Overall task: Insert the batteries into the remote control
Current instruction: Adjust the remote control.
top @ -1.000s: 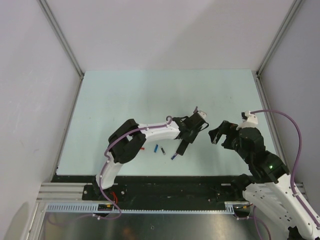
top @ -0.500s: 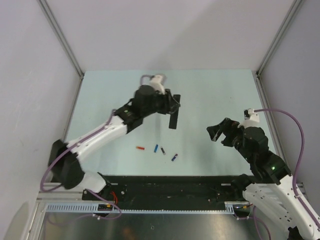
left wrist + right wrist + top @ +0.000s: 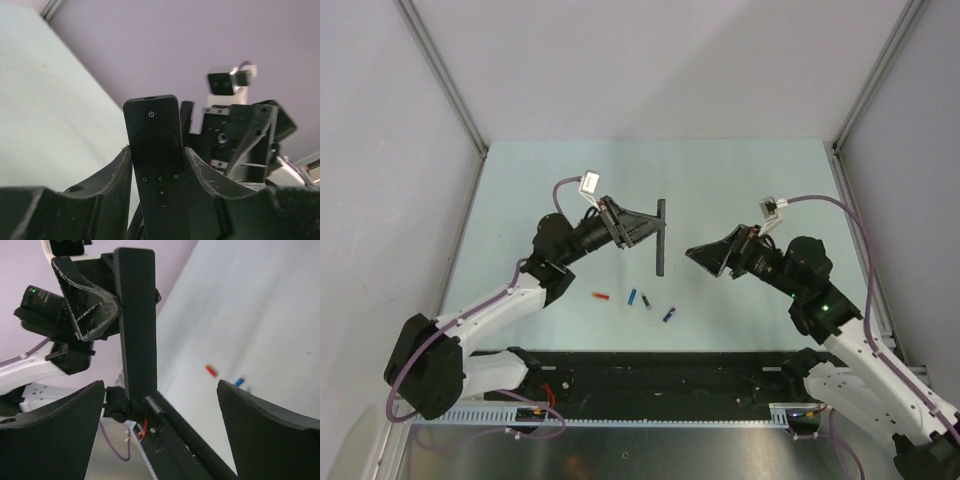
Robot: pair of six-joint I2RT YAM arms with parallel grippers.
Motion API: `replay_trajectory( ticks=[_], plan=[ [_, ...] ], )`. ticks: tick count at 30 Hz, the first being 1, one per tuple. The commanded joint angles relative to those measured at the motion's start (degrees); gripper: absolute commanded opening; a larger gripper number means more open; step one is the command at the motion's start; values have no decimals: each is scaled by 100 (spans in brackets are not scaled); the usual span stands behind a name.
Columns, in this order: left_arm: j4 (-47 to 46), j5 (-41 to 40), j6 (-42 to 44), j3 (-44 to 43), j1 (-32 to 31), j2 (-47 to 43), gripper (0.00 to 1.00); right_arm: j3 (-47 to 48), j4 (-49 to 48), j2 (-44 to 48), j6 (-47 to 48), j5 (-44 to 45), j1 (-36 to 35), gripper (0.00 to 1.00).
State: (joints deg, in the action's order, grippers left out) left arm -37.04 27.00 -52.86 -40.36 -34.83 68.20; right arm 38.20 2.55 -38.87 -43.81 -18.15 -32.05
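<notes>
Black remote control (image 3: 661, 255) is clamped in the left tool (image 3: 650, 226); the right tool (image 3: 705, 252) is held wide apart, empty.

Robotics lab, enclosed test cell. Pale green tabletop (image 3: 570, 180) boxed in by plain white panels (image 3: 660, 60) at back, left and right, with aluminium profile posts (image 3: 442, 75) at far corners. Two white-and-black robot arms (image 3: 490, 304) bolted to black rail (image 3: 660, 365) along tabletop's near edge. Purple cables (image 3: 817, 199) looped along arms. Slotted cable duct (image 3: 650, 412) and metal framing below near edge.
</notes>
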Motion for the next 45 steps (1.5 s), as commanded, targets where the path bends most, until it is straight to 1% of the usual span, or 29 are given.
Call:
replay_trajectory(
  ticks=[1, 9, 16, 18, 19, 20, 22, 23, 31, 34, 35, 37, 38, 40, 41, 42, 43, 44, 45],
  plan=[
    [-1805, 367, -743, 247, 82, -360, 15, -137, -1669, -322, -487, -1050, -117, 100],
    [-2106, 481, -936, 134, 90, -124, 15, -128, -2407, -1095, -505, -1121, -582, 100],
    [-2176, 516, -980, 125, 82, -79, 14, -137, -2847, -1403, -567, -1085, -723, 100],
    [-2176, 507, -981, 133, 90, -88, 14, -137, -2943, -1465, -584, -1085, -758, 97],
    [-2176, 508, -998, 142, 82, -105, 14, -128, -2988, -1517, -585, -1085, -767, 95],
    [-2185, 464, -998, 160, 90, -106, 14, -137, -3049, -1544, -576, -1094, -785, 90],
    [-2185, 429, -998, 212, 82, -149, 14, -137, -3085, -1597, -585, -1094, -846, 87],
    [-2185, 428, -998, 221, 90, -141, 14, -137, -3111, -1632, -576, -1094, -873, 82],
    [-2194, 279, -1051, 318, 90, -167, 14, -137, -3041, -1676, -470, -953, -1093, 68],
    [-2194, 279, -1042, 327, 82, -176, 14, -137, -3006, -1659, -470, -918, -1101, 60],
    [-2194, 288, -1051, 327, 82, -176, 14, -137, -3006, -1650, -444, -901, -1101, 55],
    [-2185, 279, -1060, 336, 82, -194, 15, -128, -3006, -1615, -427, -874, -1119, 50],
    [-2185, 279, -1060, 344, 90, -202, 16, -137, -3032, -1606, -409, -883, -1119, 45],
    [-2185, 253, -1086, 397, 82, -228, 21, -137, -3058, -1562, -409, -901, -1128, 39],
    [-2185, 261, -1086, 406, 90, -229, 25, -137, -3050, -1545, -383, -909, -1136, 32],
    [-2185, 261, -1086, 423, 90, -229, 39, -137, -3023, -1518, -365, -909, -1145, 29],
    [-2185, 253, -1112, 441, 108, -229, 48, -119, -2997, -1431, -339, -901, -1145, 25],
    [-2194, 253, -1121, 450, 134, -211, 59, -102, -2823, -1378, -304, -883, -1163, 16],
    [-2185, 253, -1173, 467, 152, -211, 76, -84, -2699, -1325, -182, -857, -1163, 11]
  ],
)
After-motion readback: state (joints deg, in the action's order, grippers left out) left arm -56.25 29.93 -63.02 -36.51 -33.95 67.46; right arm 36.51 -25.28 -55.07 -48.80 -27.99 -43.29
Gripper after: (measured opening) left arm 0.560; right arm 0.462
